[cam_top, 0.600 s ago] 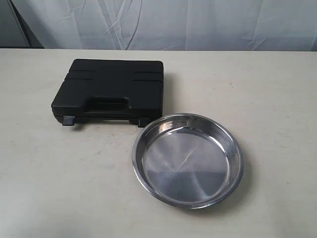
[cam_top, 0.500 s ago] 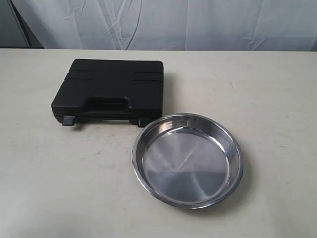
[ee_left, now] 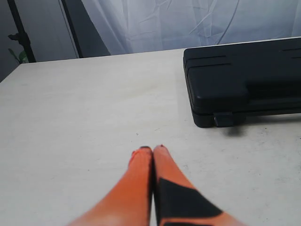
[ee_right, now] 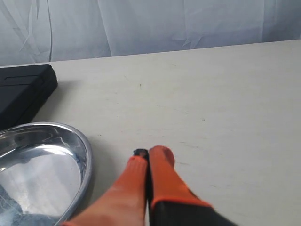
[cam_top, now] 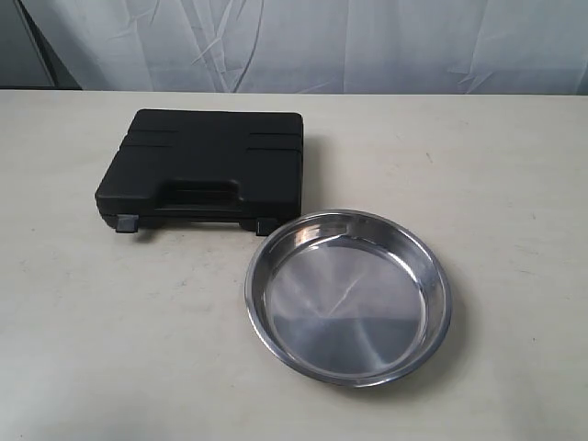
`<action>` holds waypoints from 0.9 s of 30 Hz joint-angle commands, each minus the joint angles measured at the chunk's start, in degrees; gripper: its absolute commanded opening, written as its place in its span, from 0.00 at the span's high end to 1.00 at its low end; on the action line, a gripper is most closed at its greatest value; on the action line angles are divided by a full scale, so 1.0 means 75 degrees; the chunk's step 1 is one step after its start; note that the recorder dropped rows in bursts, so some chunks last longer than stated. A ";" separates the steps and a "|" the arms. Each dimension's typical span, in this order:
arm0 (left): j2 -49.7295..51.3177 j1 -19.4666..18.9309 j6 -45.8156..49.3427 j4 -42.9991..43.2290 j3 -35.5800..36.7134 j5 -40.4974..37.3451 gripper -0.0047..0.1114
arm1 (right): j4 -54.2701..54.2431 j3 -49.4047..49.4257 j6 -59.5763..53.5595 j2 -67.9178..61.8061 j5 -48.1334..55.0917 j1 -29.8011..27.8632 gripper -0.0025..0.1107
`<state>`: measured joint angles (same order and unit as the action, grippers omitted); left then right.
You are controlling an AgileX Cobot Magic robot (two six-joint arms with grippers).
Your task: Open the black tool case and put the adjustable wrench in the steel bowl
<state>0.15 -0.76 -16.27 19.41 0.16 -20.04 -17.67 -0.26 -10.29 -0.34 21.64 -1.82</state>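
The black tool case lies shut on the table at the back left, handle slot and two grey latches facing the front. The steel bowl sits empty just to its front right. No adjustable wrench shows in any view. In the left wrist view my left gripper is shut with nothing between its orange fingers, a short way from the case and its latch. In the right wrist view my right gripper is shut and empty over bare table, beside the bowl's rim. Neither gripper appears in the exterior view.
The pale table runs wide on all sides of the case and bowl. A white cloth backdrop hangs behind the table's far edge. A dark stand is off the table's corner in the left wrist view.
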 commanded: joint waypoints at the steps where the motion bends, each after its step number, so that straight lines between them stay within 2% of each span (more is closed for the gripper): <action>1: -0.0020 -0.0030 -0.0009 0.0032 -0.0022 0.0078 0.96 | 0.0179 0.0035 -0.0027 0.0046 -0.0326 -0.0055 0.99; 5: -0.0020 -0.0030 -0.0009 0.0032 -0.0022 0.0078 0.96 | 0.0197 0.0035 -0.0027 0.0046 -0.1124 -0.0055 0.99; 7: -0.0020 -0.0030 -0.0009 0.0032 -0.0022 0.0078 0.96 | -0.0357 0.0035 -0.0009 0.0046 -0.1573 -0.0055 0.99; 13: -0.0020 -0.0030 -0.0009 0.0032 -0.0022 0.0078 0.96 | -0.5177 0.0035 0.0348 0.0046 -0.2886 -0.0055 0.99; 17: -0.0020 -0.0030 -0.0009 0.0032 -0.0022 0.0078 0.96 | -0.7109 0.0035 0.0375 0.0046 -0.3721 -0.0055 0.99; 22: -0.0020 -0.0030 -0.0009 0.0032 -0.0022 0.0078 0.96 | -0.7520 0.0035 0.0375 0.0046 -0.4536 -0.0055 0.99; 27: -0.0020 -0.0030 -0.0009 0.0032 -0.0022 0.0078 0.96 | -0.7464 0.0035 0.0375 0.0046 -0.4646 -0.0055 0.99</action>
<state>0.15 -0.76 -16.27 19.41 0.16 -20.04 -73.62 -0.12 -7.26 -0.34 -12.70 -1.82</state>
